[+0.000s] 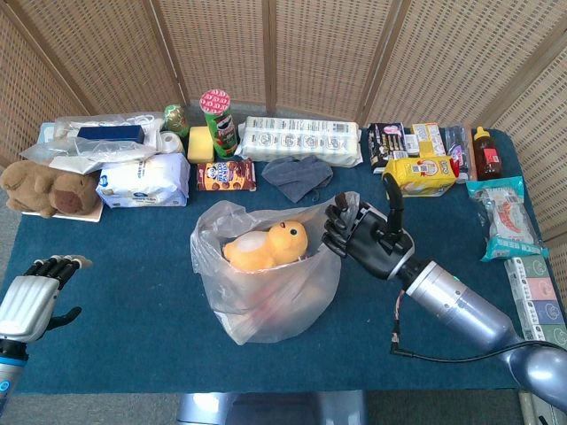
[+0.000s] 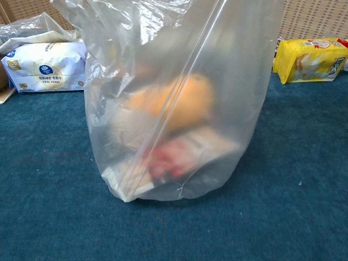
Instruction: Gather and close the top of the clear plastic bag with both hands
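Clear bag (image 1: 266, 292), yellow plush duck (image 1: 266, 248) inside, red-and-tan pack (image 2: 174, 160) blurred under it. Dark teal surface (image 1: 133, 310). Black right hand (image 1: 363, 237), silver forearm. Grey-black left hand (image 1: 35, 288). Green Pringles can (image 1: 218, 122), red lid. Yellow pack (image 1: 418, 175). Brown plush bear (image 1: 44, 188). Tan wicker screen (image 1: 310, 53) behind.

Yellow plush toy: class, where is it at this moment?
In the head view, the yellow plush toy sits inside the clear plastic bag at table centre, just left of the right hand at the bag's rim.
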Motion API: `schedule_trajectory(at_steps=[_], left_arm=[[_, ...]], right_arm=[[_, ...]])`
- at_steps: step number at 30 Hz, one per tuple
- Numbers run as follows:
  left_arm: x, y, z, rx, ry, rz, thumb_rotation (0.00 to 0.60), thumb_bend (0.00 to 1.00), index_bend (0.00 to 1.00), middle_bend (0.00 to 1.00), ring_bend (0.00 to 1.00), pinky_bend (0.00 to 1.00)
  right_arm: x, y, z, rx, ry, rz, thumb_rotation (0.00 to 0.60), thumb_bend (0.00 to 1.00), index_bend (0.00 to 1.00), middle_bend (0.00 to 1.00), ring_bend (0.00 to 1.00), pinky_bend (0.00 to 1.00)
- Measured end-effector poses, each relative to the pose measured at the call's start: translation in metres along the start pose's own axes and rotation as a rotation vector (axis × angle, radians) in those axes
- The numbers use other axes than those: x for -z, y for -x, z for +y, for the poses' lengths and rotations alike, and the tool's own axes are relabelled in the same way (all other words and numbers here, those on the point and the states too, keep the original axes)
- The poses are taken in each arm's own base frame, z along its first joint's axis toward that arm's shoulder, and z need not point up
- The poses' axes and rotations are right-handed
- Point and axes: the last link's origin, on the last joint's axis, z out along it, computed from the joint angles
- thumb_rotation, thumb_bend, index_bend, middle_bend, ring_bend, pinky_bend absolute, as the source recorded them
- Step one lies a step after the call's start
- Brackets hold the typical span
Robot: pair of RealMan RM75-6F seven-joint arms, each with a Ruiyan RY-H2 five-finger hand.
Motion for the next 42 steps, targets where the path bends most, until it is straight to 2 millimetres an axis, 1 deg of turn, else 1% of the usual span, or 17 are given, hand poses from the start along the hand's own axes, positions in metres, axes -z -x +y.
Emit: schedule_trajectory(at_steps=[8, 11, 17, 19, 24, 27, 32, 34, 42], left_arm=[[-0.001, -0.008, 0.006, -0.008, 0.021, 0.021, 0.6, 0.16, 0.26, 0.29, 0.25, 0.26], [-0.002, -0.011, 0.008, -0.007, 0.026, 0.028, 0.6, 0.16, 0.26, 0.29, 0.25, 0.26], [-0.009, -0.017, 0.014, -0.016, 0.057, 0.052, 0.6, 0.16, 0.26, 0.29, 0.25, 0.26], [-0.014, -0.021, 0.018, -0.019, 0.08, 0.066, 0.6, 0.16, 0.26, 0.29, 0.25, 0.26], [-0.023, -0.03, 0.025, -0.015, 0.127, 0.095, 0.6, 0.16, 0.26, 0.29, 0.25, 0.26], [-0.03, -0.035, 0.029, -0.012, 0.155, 0.114, 0.6, 0.16, 0.26, 0.29, 0.25, 0.26], [-0.046, -0.045, 0.04, -0.015, 0.219, 0.159, 0.6, 0.16, 0.17, 0.28, 0.23, 0.26], [-0.055, -0.048, 0.046, -0.006, 0.248, 0.172, 0.6, 0.16, 0.15, 0.28, 0.22, 0.26], [-0.086, -0.057, 0.074, 0.027, 0.354, 0.203, 0.6, 0.16, 0.15, 0.27, 0.21, 0.26]], right_arm=[[0.008, 0.011, -0.013, -0.011, -0.028, -0.033, 0.237, 0.2, 0.6, 0.69, 0.74, 0.76], [0.01, 0.01, -0.016, -0.01, -0.032, -0.039, 0.243, 0.2, 0.6, 0.69, 0.74, 0.75], [0.011, 0.003, -0.013, 0.037, -0.019, -0.021, 0.243, 0.2, 0.6, 0.66, 0.7, 0.63], [0.011, 0.002, -0.011, 0.06, -0.009, -0.02, 0.241, 0.2, 0.59, 0.64, 0.67, 0.58], [0.013, -0.003, -0.006, 0.115, 0.014, -0.023, 0.24, 0.2, 0.56, 0.61, 0.61, 0.52], [0.015, -0.005, -0.004, 0.147, 0.019, -0.03, 0.238, 0.2, 0.55, 0.59, 0.59, 0.49], [0.017, -0.005, -0.002, 0.184, 0.019, -0.053, 0.235, 0.2, 0.54, 0.57, 0.56, 0.44], [0.018, -0.004, -0.001, 0.188, 0.017, -0.06, 0.235, 0.2, 0.53, 0.55, 0.54, 0.42], [0.02, -0.004, 0.003, 0.229, 0.021, -0.074, 0.237, 0.2, 0.53, 0.54, 0.52, 0.38]])
